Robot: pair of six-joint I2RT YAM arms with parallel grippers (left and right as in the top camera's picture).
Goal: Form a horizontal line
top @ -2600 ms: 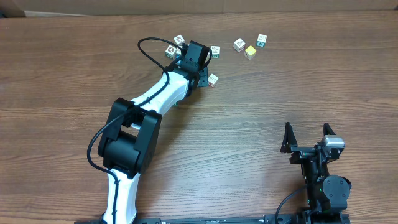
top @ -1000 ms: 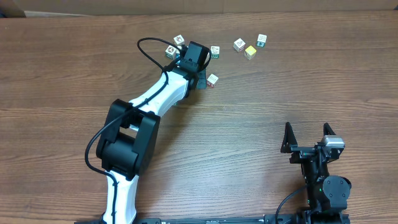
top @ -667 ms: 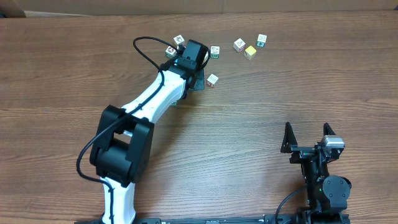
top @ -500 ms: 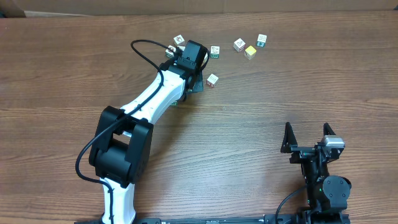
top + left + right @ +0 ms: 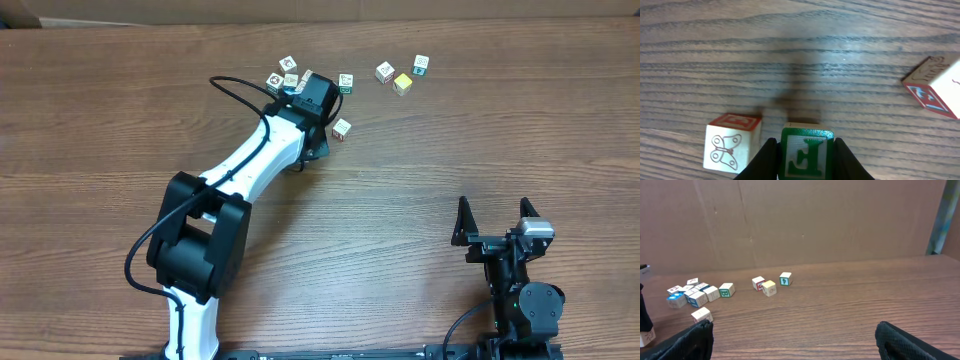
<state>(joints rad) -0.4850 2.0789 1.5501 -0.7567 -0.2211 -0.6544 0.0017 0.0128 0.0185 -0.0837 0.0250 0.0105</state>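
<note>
Left wrist view: the left end effector (image 5: 806,145) is clenched on a green letter cube (image 5: 806,156), one finger pressed to each side face. Whether this cube touches the desk (image 5: 450,150) cannot be told. Just beside it, at 9 o'clock, stands a butterfly cube (image 5: 730,146) with a red top face, a narrow gap between the two. Well apart at 2 o'clock, half cut by the frame edge, a red-and-blue cube (image 5: 935,85) sits turned at an angle.

From overhead, the left arm stretches to 12 o'clock on the desk and covers part of the cubes gathered there. A lone cube (image 5: 341,128) lies apart from them, toward 6 o'clock. Farther toward 3 o'clock a yellow-faced cube (image 5: 402,84) sits between two white-edged cubes.

The horizontal line (image 5: 711,293) shows best in the right wrist view. It is a short row of cubes side by side at 9 o'clock in that frame, with a green-faced cube at its 3 o'clock end. Its full count is hard to read at that size, and from overhead most of it is hidden under the arm.

The right end effector (image 5: 493,212) is parked at 5 o'clock on the desk, released wide and empty.
</note>
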